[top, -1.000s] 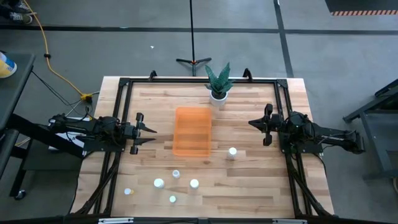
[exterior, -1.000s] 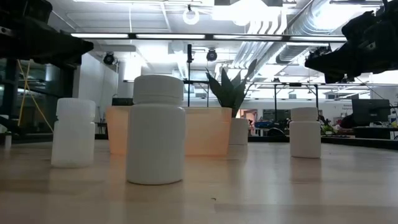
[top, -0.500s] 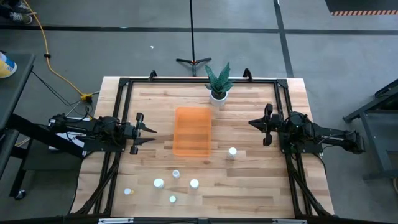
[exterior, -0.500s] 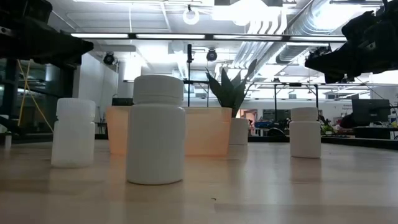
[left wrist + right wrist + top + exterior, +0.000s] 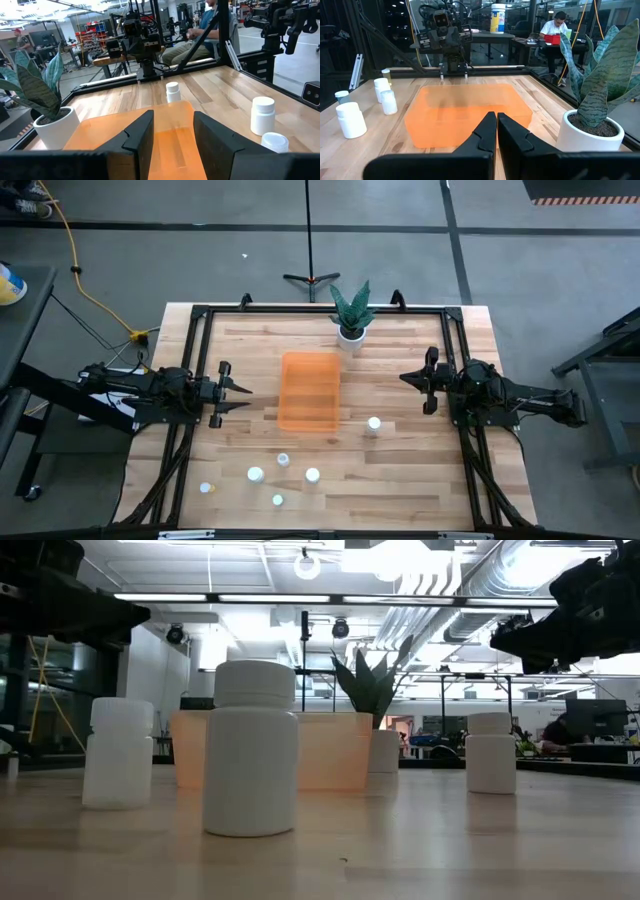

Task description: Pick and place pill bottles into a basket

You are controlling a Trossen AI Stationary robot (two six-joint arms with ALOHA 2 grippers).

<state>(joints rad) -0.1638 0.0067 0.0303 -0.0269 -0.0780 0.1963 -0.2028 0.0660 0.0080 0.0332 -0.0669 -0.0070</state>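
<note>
The translucent orange basket (image 5: 309, 391) rests flat on the table's middle. Several small white pill bottles stand upright on the wood: one near the basket's near right corner (image 5: 373, 424), the others toward the near edge (image 5: 283, 460) (image 5: 255, 474) (image 5: 312, 475) (image 5: 206, 488) (image 5: 277, 500). My left gripper (image 5: 243, 396) hovers left of the basket, open and empty; its wrist view (image 5: 172, 137) looks over the basket (image 5: 100, 130). My right gripper (image 5: 404, 377) hovers right of the basket, shut and empty; its wrist view (image 5: 496, 120) also faces the basket (image 5: 465, 112).
A white pot with a green plant (image 5: 351, 330) stands just beyond the basket's far right corner. A black frame (image 5: 320, 309) runs along the table's far, left and right sides. People sit in the room beyond the table (image 5: 205, 30) (image 5: 555, 27).
</note>
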